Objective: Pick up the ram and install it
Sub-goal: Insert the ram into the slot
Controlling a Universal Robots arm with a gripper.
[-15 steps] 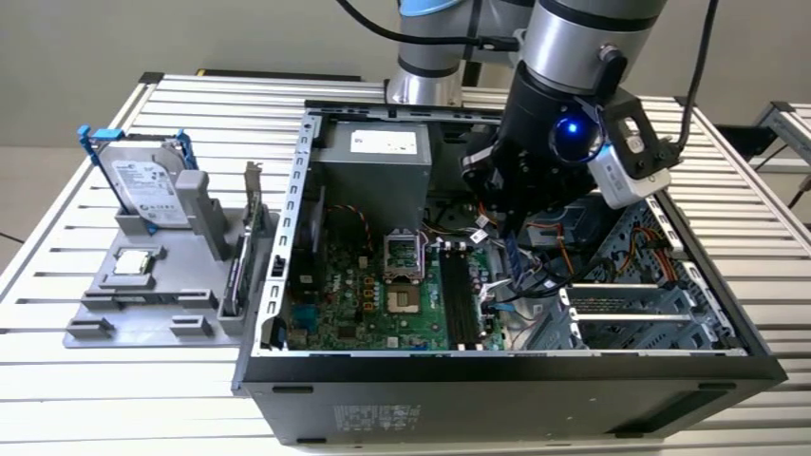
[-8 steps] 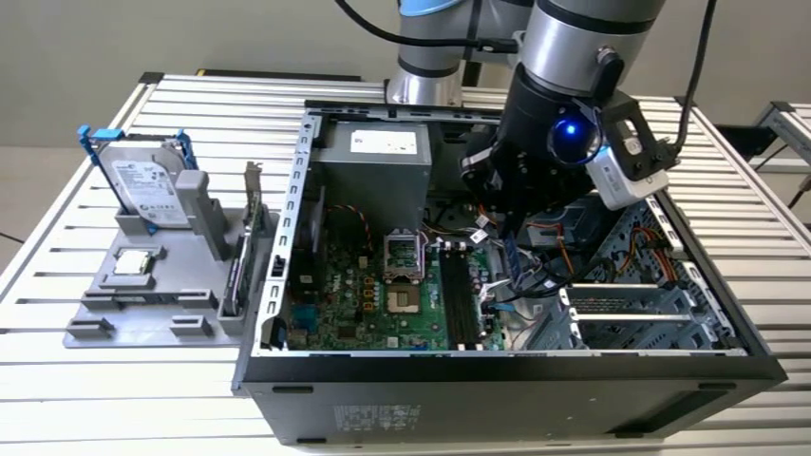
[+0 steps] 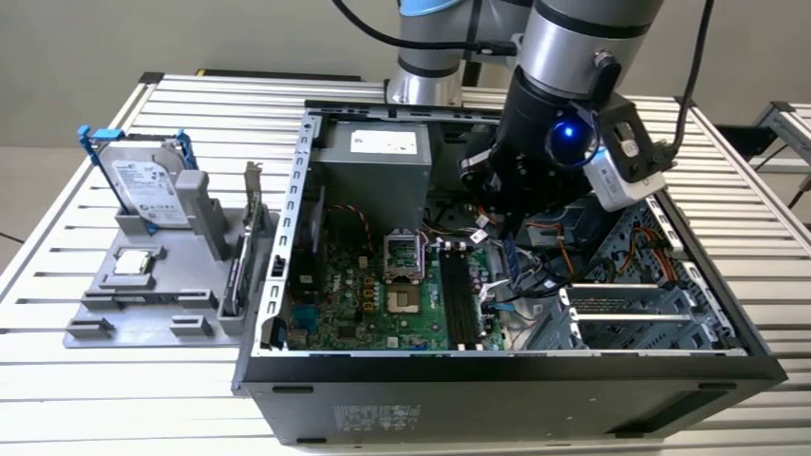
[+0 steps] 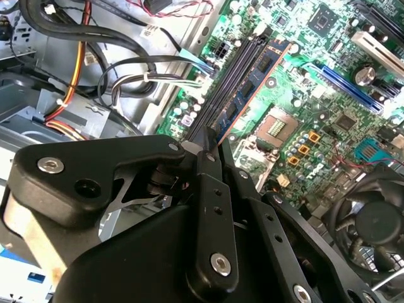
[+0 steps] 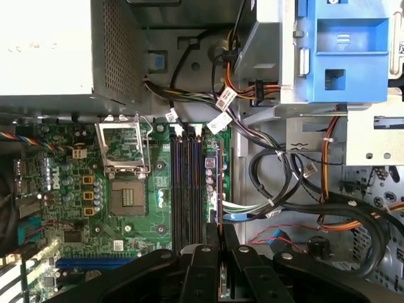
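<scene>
Step in hand: the install, judged still before the seating; the ram (image 4: 255, 79) hangs on edge from the claw, above the motherboard (image 5: 126, 227), at the middle of both wrist views.
Claw: the claw (image 4: 208, 146) sits low in the frame of the second wrist view, its fingers (image 4: 203, 189) drawn close together at the near end of the ram, pinching the stick.
Where the ram lies: in the air, to the cable side of the slots, running from the claw toward the upper right in the second wrist view; the neighbouring slots look bare.
What the seating calls for: judged, a straight downward push with the stick kept upright, so the end latches can close.
Around: the processor socket (image 5: 126, 189) lies left of the slots in the first wrist view; the power supply (image 5: 57, 44) fills the upper left.
In the way: a bundle of cables (image 5: 278, 183) runs just right of the slots, close to the claw.
Outside the case: a hard drive (image 3: 146, 185) stands in a holder on the tabletop (image 3: 76, 380), at the exterior view's left.
</scene>
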